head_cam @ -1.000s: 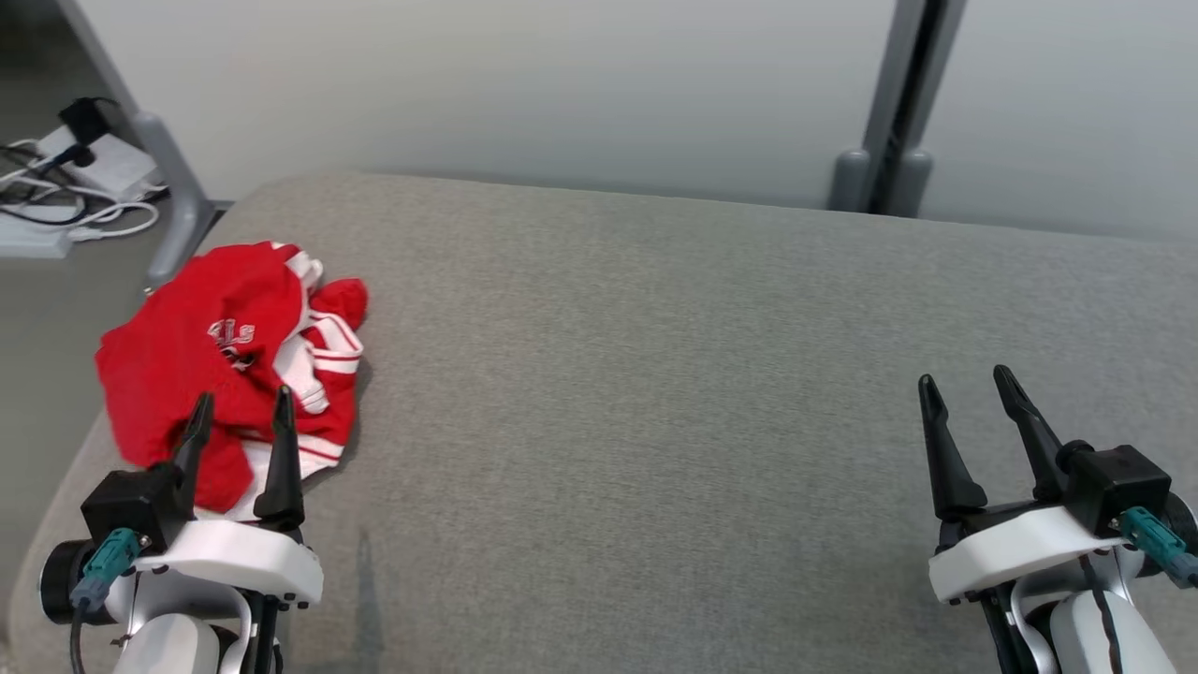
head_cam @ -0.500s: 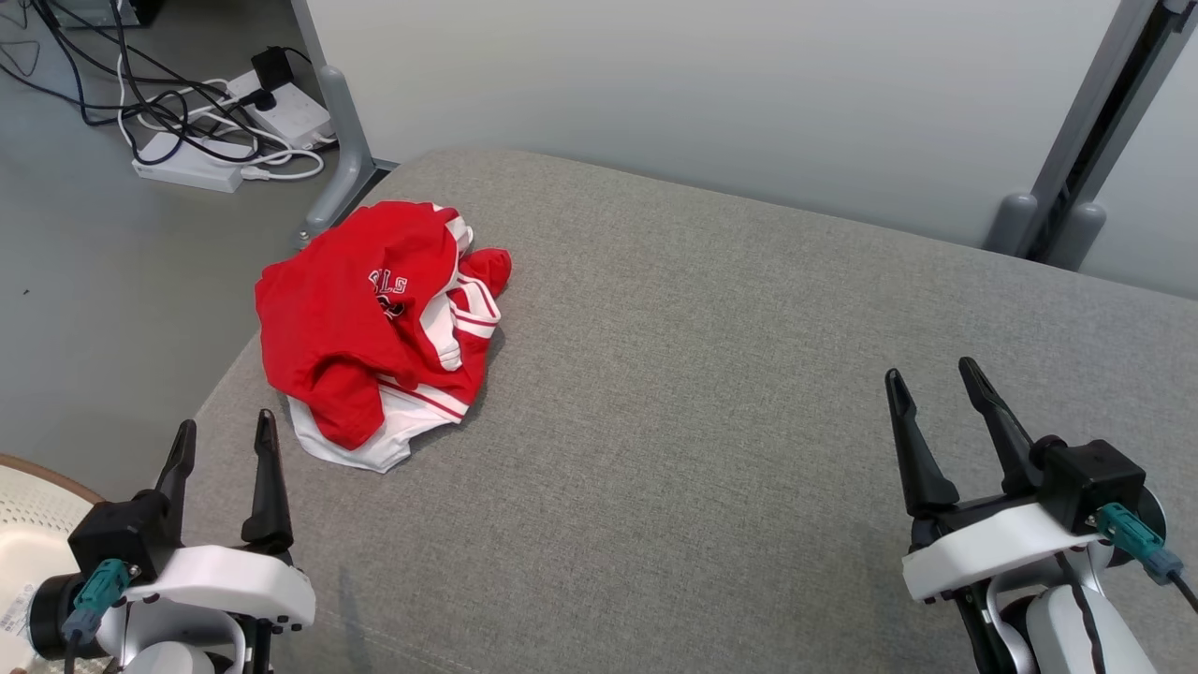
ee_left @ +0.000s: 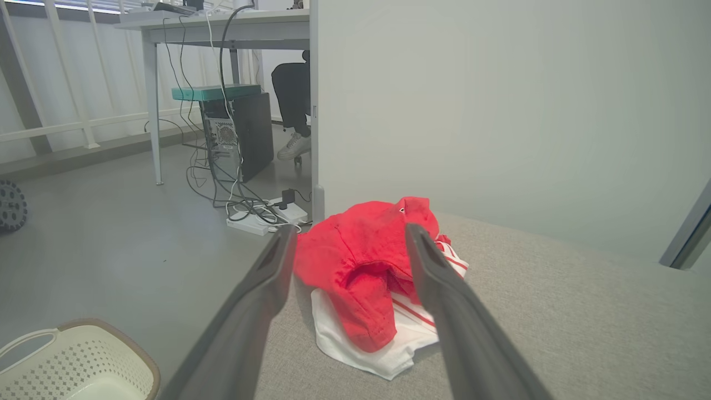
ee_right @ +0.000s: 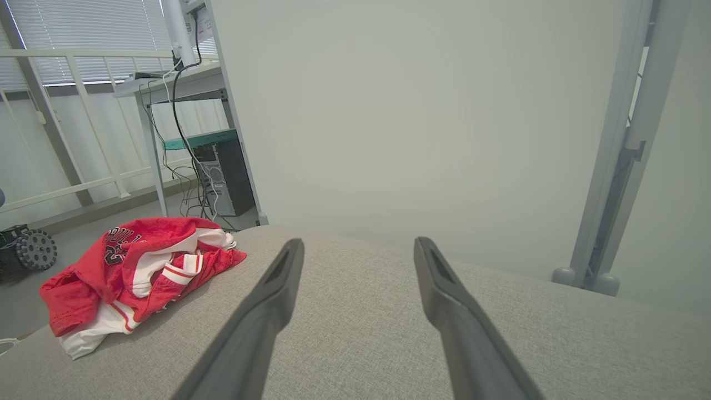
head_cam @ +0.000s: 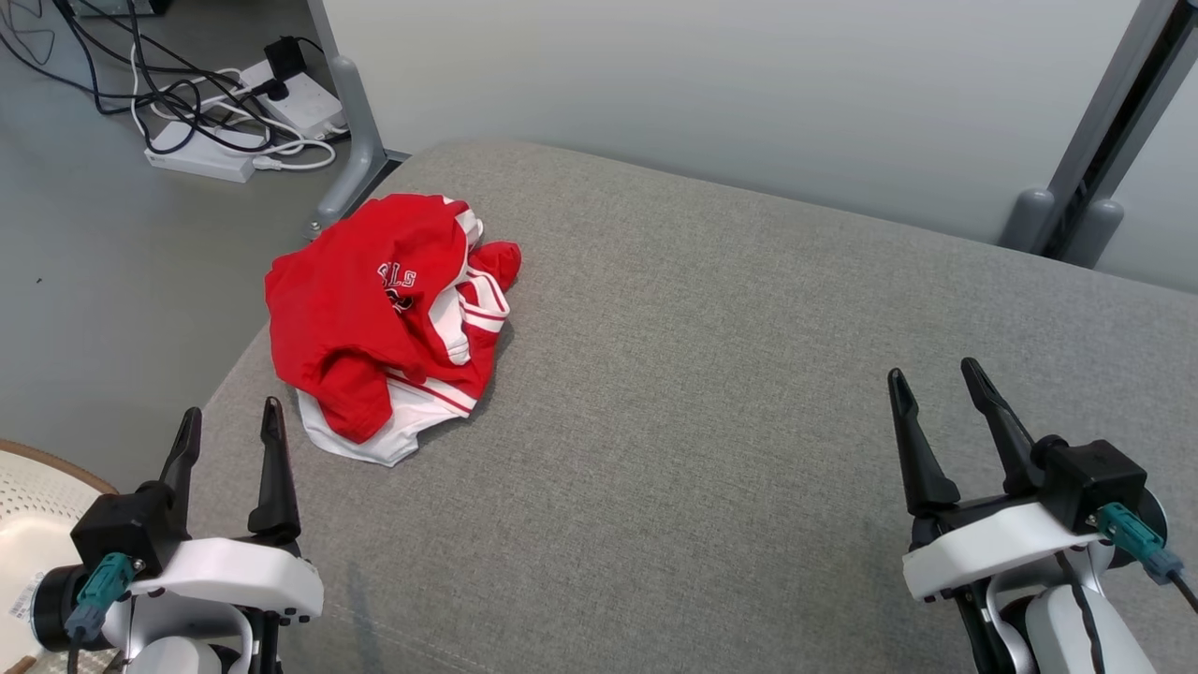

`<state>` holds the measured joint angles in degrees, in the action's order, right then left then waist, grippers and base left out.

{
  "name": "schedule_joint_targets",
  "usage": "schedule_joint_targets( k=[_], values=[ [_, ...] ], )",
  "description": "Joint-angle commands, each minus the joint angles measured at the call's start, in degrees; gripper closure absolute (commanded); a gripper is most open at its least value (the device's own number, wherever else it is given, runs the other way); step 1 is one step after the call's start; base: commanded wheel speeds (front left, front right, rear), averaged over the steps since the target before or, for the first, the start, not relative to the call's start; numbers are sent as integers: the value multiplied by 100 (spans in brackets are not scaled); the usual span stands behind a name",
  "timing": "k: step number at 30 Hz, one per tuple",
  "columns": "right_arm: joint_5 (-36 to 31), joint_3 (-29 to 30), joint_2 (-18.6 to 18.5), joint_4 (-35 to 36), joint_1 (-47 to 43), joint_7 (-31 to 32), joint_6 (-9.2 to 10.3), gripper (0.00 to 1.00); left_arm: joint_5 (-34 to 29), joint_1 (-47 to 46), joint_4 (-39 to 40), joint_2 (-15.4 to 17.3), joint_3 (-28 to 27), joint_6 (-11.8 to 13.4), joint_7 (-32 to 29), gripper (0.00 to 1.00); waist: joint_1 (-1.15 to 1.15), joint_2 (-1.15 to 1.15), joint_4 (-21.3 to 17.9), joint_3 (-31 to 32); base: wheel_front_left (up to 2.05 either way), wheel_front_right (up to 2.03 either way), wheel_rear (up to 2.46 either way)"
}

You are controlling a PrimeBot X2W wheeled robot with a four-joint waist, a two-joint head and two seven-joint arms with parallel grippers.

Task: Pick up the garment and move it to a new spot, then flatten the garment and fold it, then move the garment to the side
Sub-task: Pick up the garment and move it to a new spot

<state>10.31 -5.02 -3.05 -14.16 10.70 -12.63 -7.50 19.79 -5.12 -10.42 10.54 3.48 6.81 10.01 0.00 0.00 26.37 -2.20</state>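
A crumpled red and white garment (head_cam: 388, 323) lies in a heap near the far left corner of the grey padded surface (head_cam: 711, 393). My left gripper (head_cam: 231, 423) hovers open just short of the heap, nothing between its fingers. From the left wrist the garment (ee_left: 361, 261) sits right ahead, framed by the open left gripper (ee_left: 349, 233). At the lower right, far from the cloth, my right gripper (head_cam: 928, 379) stands open and empty. The right wrist view has the garment (ee_right: 133, 266) off to the left of the right gripper (ee_right: 358, 244).
A white perforated basket (head_cam: 28, 505) stands on the floor at the lower left, also seen as a basket (ee_left: 72, 361) from the left wrist. Power strips and cables (head_cam: 215, 103) lie on the floor beyond a grey panel leg (head_cam: 351, 131). A pale partition wall (head_cam: 711, 84) backs the surface.
The head camera has swung left, so the whole picture shifted right and the floor and basket came into sight. The garment lies as before. Both grippers stay open.
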Motion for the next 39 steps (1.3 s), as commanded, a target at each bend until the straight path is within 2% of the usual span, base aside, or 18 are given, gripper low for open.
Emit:
schedule_joint_targets(
  k=[1, 5, 10, 18, 22, 29, 30, 31, 39],
  values=[
    [8, -2, -10, 21, 66, 8, 2, 0, 21, -2, 54, 13, -9, 53, -26, 0, 0, 0, -13, -39, 0, 0, 0],
    [-38, -9, -22, 112, 143, 78, 2, 0, 87, -260, 142, 22, -79, 102, -64, 0, 0, 0, -113, -222, 0, 0, 0],
    [-95, -59, -74, 280, 312, 190, 2, 0, 219, -910, -117, 203, -143, -76, -248, 0, 0, 0, -373, -670, 0, 0, 0],
    [-110, -192, -157, 361, 648, 213, 2, 0, 710, -2106, -1853, 574, -239, -638, -969, 0, 0, 0, -968, -1462, 0, 0, 0],
    [-107, -200, -200, 322, 784, 170, 2, 0, 865, -2535, -2711, 683, -272, -856, -1100, 0, 0, 0, -1182, -1753, 0, 0, 0],
    [-90, -209, -242, 284, 915, 111, 2, 0, 964, -2967, -3570, 747, -313, -915, -1045, 0, 0, 0, -1321, -1952, 0, 0, 0],
    [-97, -207, -238, 274, 919, 100, 2, 0, 967, -3015, -3661, 761, -316, -932, -998, 74, 0, 0, -1328, -1956, 0, 0, 0],
    [-98, -201, -234, 264, 925, 90, 2, 0, 974, -3077, -3743, 779, -337, -911, -928, 100, 0, 0, -1332, -1956, 0, 0, 0],
    [-110, -142, -197, 143, 835, 52, 2, 0, 722, -3321, -3768, 988, -328, -689, -85, 100, 0, 0, -1269, -1674, 0, 0, 0]
  ],
)
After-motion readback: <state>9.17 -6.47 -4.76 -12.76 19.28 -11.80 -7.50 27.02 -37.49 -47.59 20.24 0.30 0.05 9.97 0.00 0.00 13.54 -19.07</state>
